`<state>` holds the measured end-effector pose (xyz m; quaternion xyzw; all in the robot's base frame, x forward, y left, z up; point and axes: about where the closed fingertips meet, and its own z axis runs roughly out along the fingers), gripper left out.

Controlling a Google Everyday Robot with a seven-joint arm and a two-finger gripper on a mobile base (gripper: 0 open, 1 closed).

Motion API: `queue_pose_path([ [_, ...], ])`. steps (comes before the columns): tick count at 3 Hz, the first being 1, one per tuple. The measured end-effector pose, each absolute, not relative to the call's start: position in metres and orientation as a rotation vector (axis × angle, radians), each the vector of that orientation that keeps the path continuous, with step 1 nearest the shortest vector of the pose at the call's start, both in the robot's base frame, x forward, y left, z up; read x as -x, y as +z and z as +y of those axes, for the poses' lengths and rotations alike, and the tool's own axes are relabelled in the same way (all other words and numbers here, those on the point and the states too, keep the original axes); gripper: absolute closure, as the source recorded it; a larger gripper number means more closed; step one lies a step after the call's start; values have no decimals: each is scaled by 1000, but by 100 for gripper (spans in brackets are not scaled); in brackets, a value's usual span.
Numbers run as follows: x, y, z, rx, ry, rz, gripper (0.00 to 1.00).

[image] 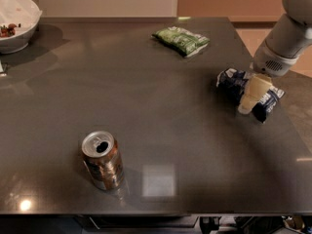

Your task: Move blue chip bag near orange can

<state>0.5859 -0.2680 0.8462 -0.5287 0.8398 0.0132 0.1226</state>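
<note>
The blue chip bag [235,83] lies on the dark table [146,91] near its right edge, dark blue with white patches. My gripper [250,97] comes down from the upper right and sits right over the middle of the bag, its pale fingers [254,92] on the bag. The orange can [102,160] stands upright near the front left of the table, far from the bag, its silver top and drinking hole showing.
A green snack bag [181,40] lies at the back centre-right. A white bowl [14,26] with food stands at the back left corner. The table's right edge runs just past the blue bag.
</note>
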Motion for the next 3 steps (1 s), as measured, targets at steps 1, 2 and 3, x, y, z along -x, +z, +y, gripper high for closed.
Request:
queue_pose_path([
  [1, -591, 839, -274, 1526, 44, 2475, 17],
  [2, -591, 842, -272, 1523, 44, 2472, 42],
  [3, -582, 857, -258, 1529, 60, 2444, 64],
])
